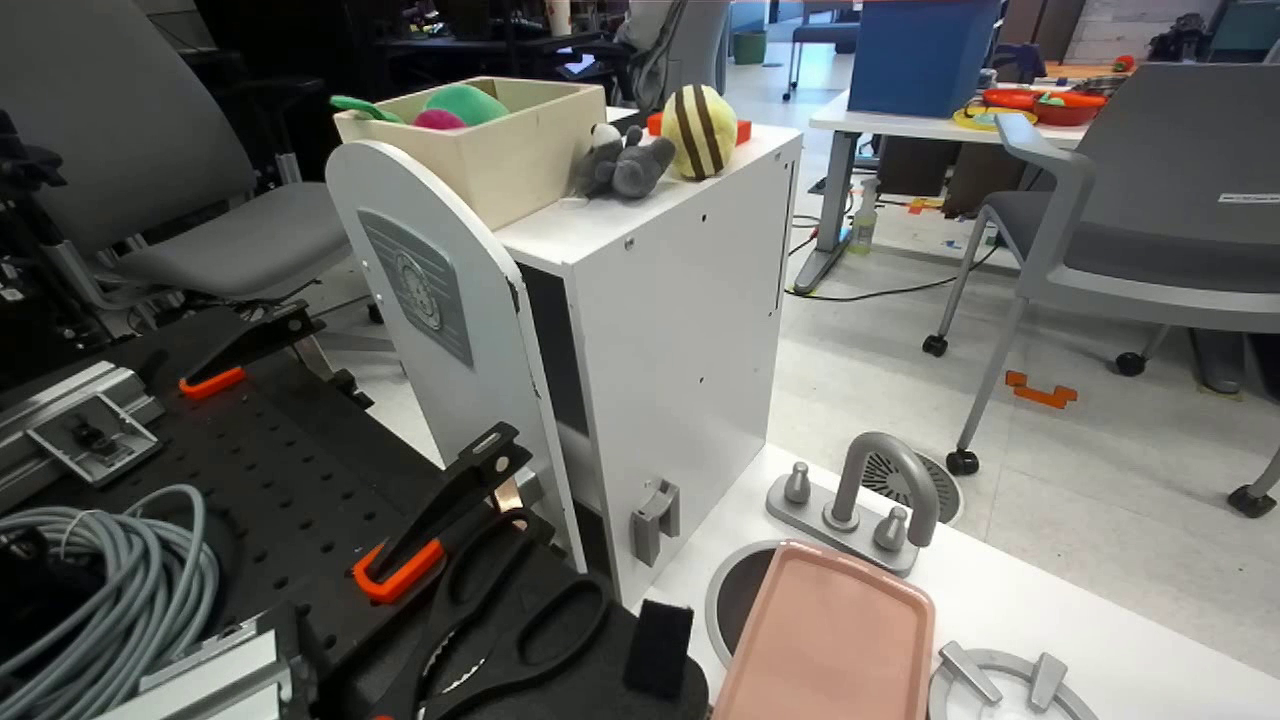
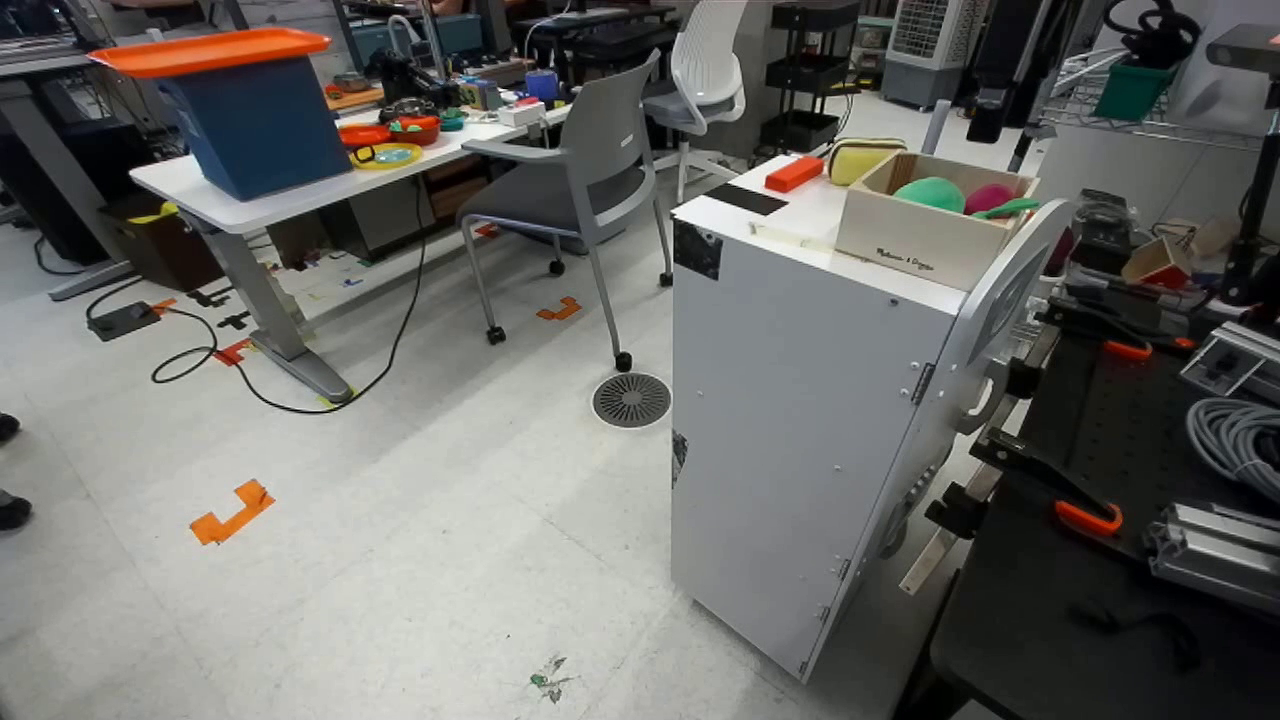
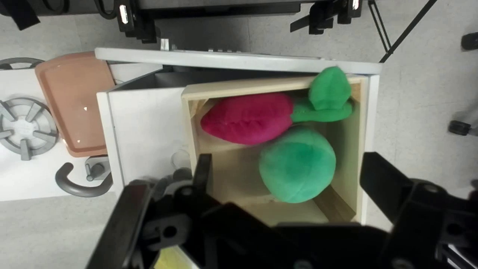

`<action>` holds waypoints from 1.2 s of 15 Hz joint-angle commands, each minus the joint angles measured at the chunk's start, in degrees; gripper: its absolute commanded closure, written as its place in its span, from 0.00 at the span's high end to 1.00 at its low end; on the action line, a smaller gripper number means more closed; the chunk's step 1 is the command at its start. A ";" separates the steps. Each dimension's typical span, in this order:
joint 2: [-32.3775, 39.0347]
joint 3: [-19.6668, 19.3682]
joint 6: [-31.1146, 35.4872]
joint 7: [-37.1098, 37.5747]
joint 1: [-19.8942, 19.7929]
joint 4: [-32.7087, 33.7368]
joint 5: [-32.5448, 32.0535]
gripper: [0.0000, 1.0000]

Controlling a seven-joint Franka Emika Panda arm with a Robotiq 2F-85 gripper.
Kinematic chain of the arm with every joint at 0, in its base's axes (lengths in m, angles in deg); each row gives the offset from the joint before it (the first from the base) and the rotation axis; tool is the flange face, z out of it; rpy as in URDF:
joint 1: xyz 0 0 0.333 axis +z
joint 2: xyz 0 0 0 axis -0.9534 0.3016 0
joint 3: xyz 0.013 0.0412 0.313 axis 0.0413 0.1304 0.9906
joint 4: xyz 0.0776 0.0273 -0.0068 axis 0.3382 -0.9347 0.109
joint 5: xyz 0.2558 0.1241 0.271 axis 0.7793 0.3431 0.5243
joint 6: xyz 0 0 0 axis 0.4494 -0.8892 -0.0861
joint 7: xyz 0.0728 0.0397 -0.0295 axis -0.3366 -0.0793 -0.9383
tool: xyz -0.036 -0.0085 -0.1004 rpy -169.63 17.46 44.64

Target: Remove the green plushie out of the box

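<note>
Wrist view: pincer [image 3: 286, 163] spread wide, empty; green plushie [image 3: 298, 164] ahead of it, inside box [image 3: 242, 89]. Probably light, squashy, hard to damage; best hold across its middle.

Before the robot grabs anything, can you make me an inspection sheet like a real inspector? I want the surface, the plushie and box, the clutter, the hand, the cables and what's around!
Surface: the box stands on the white cabinet top.
Job's things: green plushie inside the open box, beside a pink plushie whose green leaf reaches over the edge.
Clutter: grey plushie, striped yellow plushie and red block on the cabinet top.
Grippers: hand open, nothing held; only the wrist view shows it.
Cables: coiled grey cable on the black table; black cable on the floor.
Surroundings: cabinet door ajar, scissors on the black table, tray near the faucet, grey chair nearby.
</note>
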 commanded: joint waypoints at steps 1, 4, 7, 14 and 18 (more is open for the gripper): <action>3.11 0.35 3.53 0.08 -0.15 1.99 -1.80 1.00; 4.93 0.35 4.91 0.04 -0.15 3.01 -1.71 1.00; 6.18 0.51 5.04 0.20 -0.10 3.55 -3.44 1.00; 8.15 1.29 3.76 -1.88 0.08 4.14 0.52 1.00; 9.19 1.71 3.45 -1.21 0.09 4.28 -0.06 1.00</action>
